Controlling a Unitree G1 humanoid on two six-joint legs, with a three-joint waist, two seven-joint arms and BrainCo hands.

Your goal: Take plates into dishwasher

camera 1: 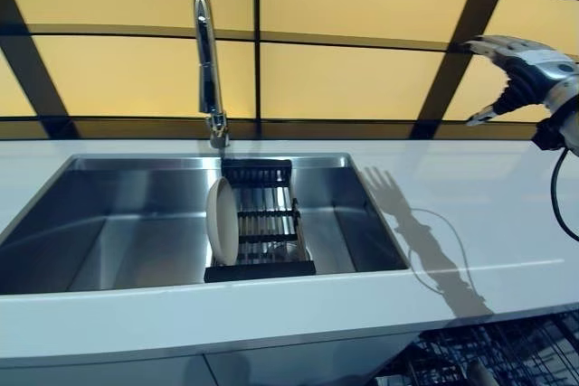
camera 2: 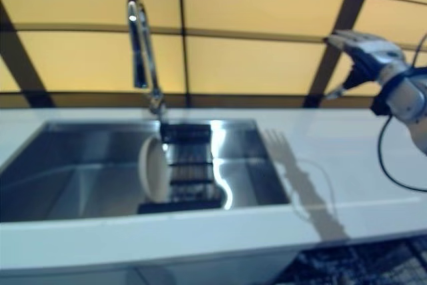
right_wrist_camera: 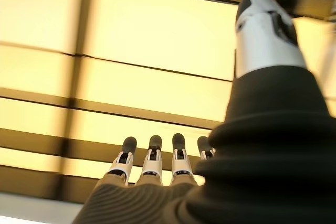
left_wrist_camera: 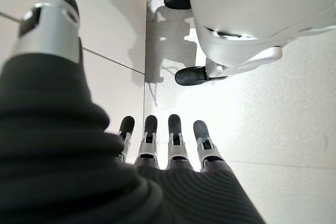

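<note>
1 plate (camera 1: 222, 221) upright in sink rack (camera 1: 262, 232) for draining, well below right hand (camera 1: 520, 74) fingers, spread, empty; left hand (left_wrist_camera: 168, 145) fingers straight, idle.

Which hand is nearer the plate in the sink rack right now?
Right. The right hand is raised over the counter, up and right of the plate. The left hand hangs toward the floor, out of the head views.
</note>
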